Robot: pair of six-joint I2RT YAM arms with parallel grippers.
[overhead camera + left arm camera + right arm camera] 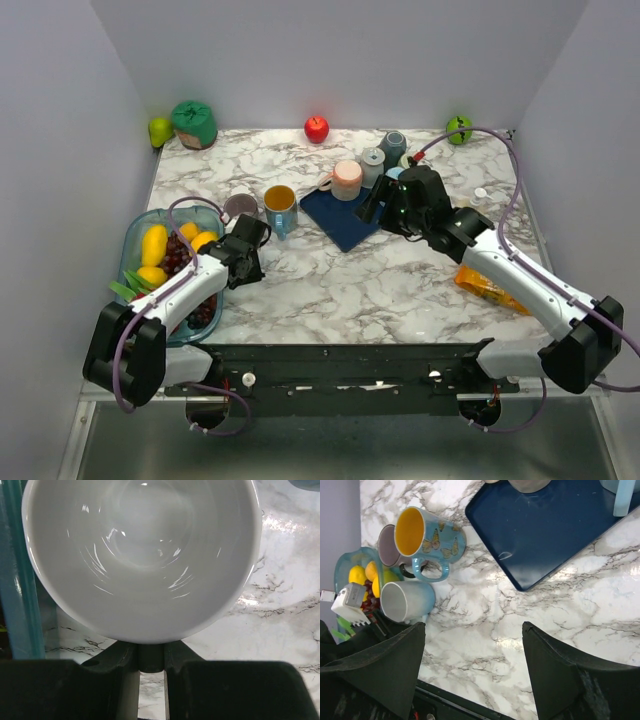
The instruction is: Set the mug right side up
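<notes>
White inside, pale blue fading down the outer wall: the mug (409, 601) sits at approx 8 o'clock on the marble tabletop (330, 285), just beside the teal fruit bowl (133, 228). From the R wrist cam its long axis lies about parallel w/ that of the butterfly mug (437, 540) next to it at 10 o'clock, mouth pointing the same way, so it looks roughly mouth-up. The L wrist cam looks straight down the bore: rim cut off at the top edge, base visible inside, handle seen btwn the fingertips. Top cam barely shows it, as the L arm covers it.

L claw (150, 656) is at the mug's near rim, fingers drawn narrow w/ a dark slit btwn them. They clamp the mug, though the contact spot is in shadow under the rim.

R claw (475, 670) hangs over the tabletop near the navy mat (545, 530), approx 1 o'clock from centre, fingers (570, 680) spread wide w/ only marble btwn them.

A mauve-grey mug (385, 545) is partly hidden behind the butterfly one.
</notes>
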